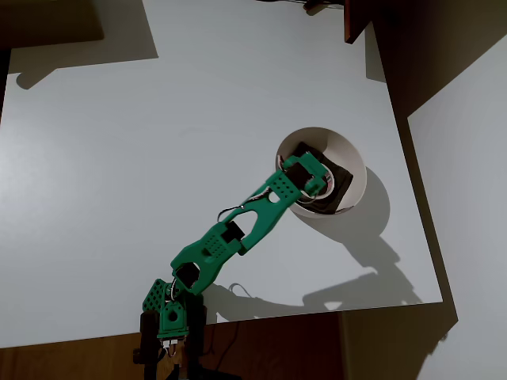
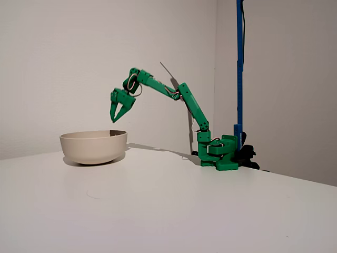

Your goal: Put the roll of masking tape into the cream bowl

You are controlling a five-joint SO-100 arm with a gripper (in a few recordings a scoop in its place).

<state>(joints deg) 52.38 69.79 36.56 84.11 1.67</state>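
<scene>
The cream bowl (image 1: 349, 152) stands on the right half of the white table, with a dark lining (image 1: 339, 176) showing inside it. My green gripper (image 2: 115, 118) hangs just above the bowl (image 2: 95, 146), pointing down into it. Its jaws are shut and I see nothing between them in the fixed view. From overhead the gripper (image 1: 315, 179) covers the left part of the bowl's inside. The roll of masking tape is hidden from me.
The arm's base (image 1: 170, 317) sits at the table's near edge in the overhead view. A blue pole (image 2: 239, 63) rises behind the base (image 2: 221, 153) in the fixed view. The white table (image 1: 142, 158) stretches wide to the left of the bowl.
</scene>
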